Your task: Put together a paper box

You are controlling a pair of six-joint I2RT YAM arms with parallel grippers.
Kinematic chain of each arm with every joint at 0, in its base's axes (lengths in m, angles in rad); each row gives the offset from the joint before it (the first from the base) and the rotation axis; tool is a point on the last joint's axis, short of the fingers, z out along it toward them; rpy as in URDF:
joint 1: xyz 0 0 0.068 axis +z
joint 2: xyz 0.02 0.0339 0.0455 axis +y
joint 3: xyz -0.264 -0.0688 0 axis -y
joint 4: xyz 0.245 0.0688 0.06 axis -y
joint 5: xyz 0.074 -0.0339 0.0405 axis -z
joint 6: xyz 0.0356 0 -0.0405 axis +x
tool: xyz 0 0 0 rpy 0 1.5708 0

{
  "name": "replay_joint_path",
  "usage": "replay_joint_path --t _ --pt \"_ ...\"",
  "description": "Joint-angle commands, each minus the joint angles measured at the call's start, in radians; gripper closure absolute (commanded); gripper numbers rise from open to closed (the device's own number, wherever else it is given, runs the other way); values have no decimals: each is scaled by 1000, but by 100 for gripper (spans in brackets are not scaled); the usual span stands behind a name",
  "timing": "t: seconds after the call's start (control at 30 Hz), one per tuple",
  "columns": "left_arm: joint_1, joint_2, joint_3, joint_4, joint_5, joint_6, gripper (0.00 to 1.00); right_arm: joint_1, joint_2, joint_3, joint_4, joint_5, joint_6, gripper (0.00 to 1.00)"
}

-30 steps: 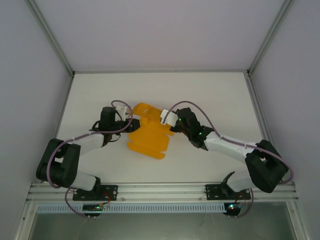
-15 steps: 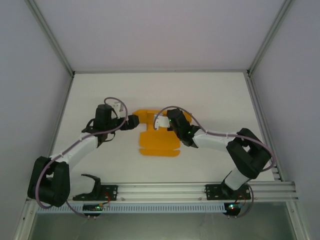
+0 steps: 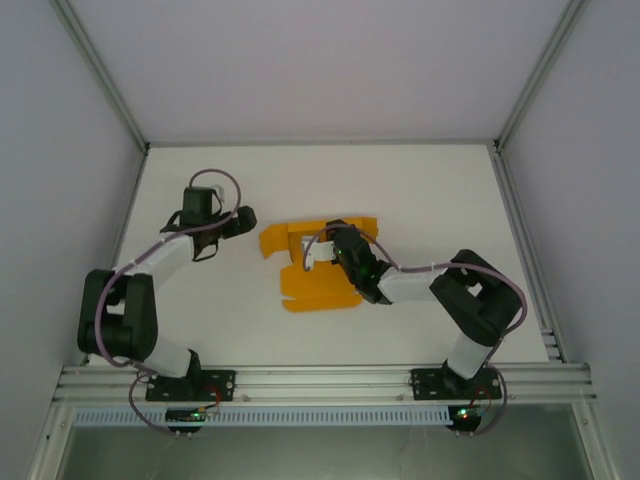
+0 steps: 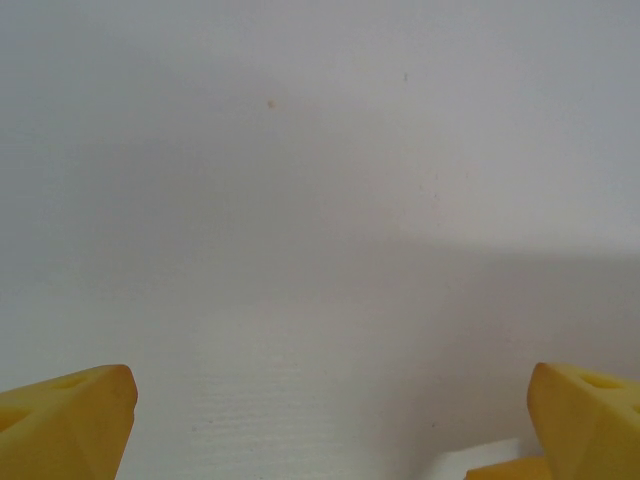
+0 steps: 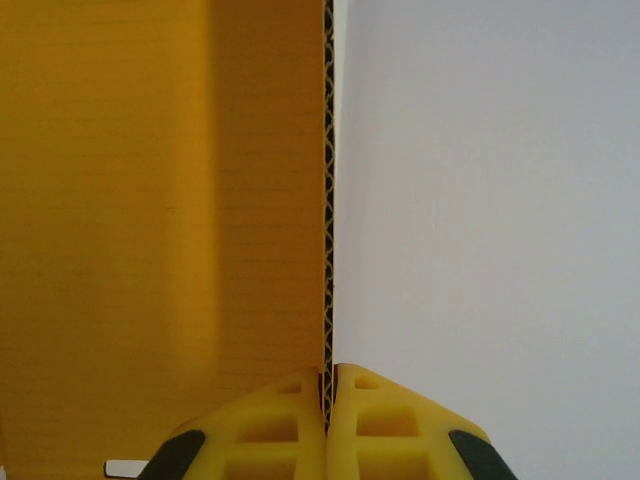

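Note:
The paper box [image 3: 318, 290] is a partly folded orange-yellow die-cut sheet lying mid-table, its flaps spread out. My right gripper [image 3: 318, 252] is over the sheet's middle and shut on one flap. In the right wrist view that gripper [image 5: 327, 400] pinches the corrugated edge of the paper box [image 5: 150, 200], which stands upright to the left of the fingers. My left gripper [image 3: 247, 220] is open just left of the sheet, apart from it. Its fingertips [image 4: 70, 425] stand wide apart over bare table, and a corner of the card [image 4: 505, 470] shows at the lower right.
The white table [image 3: 430, 200] is closed in by white walls behind and at both sides, with metal posts at the back corners. An aluminium rail [image 3: 320, 380] carrying both arm bases runs along the near edge.
My left gripper opened, let go of the card and drew back to the left. The right gripper kept hold of the sheet, and it still lies mid-table.

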State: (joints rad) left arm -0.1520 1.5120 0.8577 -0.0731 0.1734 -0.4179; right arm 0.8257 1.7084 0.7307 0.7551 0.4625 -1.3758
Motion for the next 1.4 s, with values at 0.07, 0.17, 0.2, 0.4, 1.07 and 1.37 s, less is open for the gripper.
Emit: replay_joint_path --t 0.07,0.17,0.2,0.4,1.07,1.37 --pt "-13 33 10 60 103 28 0 5 34 -28 91 21 -19 100" --pt "-26 42 -13 72 117 40 1 3 60 -48 157 24 -25 100" --pt "-35 43 -24 81 125 46 3 5 70 -55 183 35 -30 100" --pt "-82 45 -64 114 140 68 18 19 92 -76 290 68 -65 100" --pt "-214 28 -160 355 341 112 60 52 77 -56 294 132 -52 100" --pt "-254 40 -173 349 280 165 60 52 83 -63 329 155 -59 100"
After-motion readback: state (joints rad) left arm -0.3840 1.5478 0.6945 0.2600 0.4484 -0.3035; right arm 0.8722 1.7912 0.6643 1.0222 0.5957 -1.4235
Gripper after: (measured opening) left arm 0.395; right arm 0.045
